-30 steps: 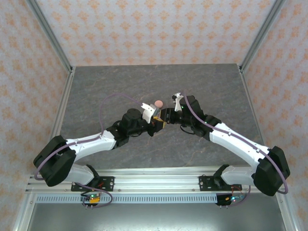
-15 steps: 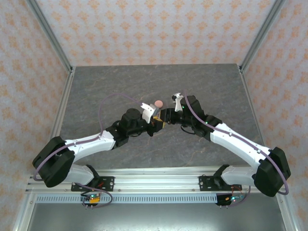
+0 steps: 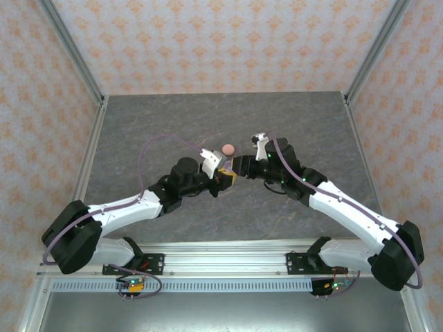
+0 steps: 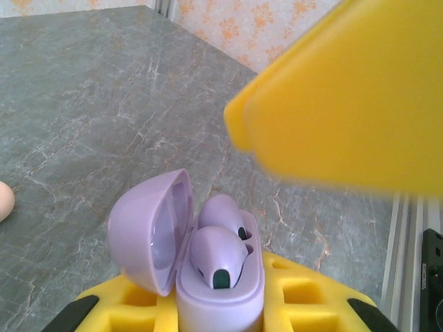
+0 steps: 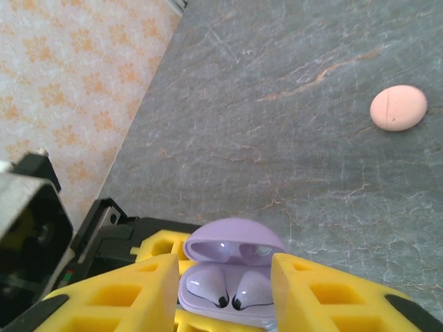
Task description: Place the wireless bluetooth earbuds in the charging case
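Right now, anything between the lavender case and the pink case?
Nothing. In the right wrist view, the stretch from the lavender case to the pink case is bare tabletop.

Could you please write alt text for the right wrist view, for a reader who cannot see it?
An open lavender charging case with two lavender earbuds seated inside shows between the right pincer's spread yellow fingers. A closed pink case lies apart on the grey marbled table, with patterned wallpaper at upper left.
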Action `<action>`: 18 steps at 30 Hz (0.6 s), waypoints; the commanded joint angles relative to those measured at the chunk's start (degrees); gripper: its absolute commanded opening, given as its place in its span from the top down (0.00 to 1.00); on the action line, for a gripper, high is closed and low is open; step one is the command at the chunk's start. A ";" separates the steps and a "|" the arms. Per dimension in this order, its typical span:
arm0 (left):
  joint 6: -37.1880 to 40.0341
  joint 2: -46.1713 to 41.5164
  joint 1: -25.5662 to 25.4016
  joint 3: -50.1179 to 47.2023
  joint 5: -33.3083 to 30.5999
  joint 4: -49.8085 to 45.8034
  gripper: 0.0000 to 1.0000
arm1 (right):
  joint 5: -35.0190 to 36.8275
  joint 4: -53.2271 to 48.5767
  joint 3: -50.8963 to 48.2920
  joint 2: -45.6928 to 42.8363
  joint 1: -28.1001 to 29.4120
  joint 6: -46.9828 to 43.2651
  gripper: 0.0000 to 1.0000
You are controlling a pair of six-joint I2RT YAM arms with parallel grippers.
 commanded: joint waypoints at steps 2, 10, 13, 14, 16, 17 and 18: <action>5.86 -2.96 -0.18 -2.10 1.31 2.07 0.87 | 3.16 -2.48 0.72 -1.43 0.27 1.86 0.60; 14.31 -6.04 -0.19 -1.30 4.76 -4.61 0.87 | 0.00 -13.53 8.69 4.13 0.27 2.70 0.65; 17.49 -6.34 -0.19 -0.18 6.06 -8.62 0.87 | -1.69 -14.37 10.10 5.60 0.27 3.30 0.66; 18.14 -6.46 -0.19 0.12 6.21 -9.65 0.87 | -1.76 -14.45 10.33 5.79 0.27 3.51 0.66; 19.14 -6.54 -0.20 0.39 6.41 -10.68 0.87 | -1.75 -14.62 10.69 5.97 0.27 3.71 0.67; 19.44 -6.64 -0.23 0.48 6.58 -11.11 0.87 | -1.74 -15.21 11.10 6.26 0.25 3.67 0.67; 19.68 -6.71 -0.19 0.57 6.60 -11.36 0.87 | -1.75 -15.74 11.57 6.65 0.27 3.55 0.69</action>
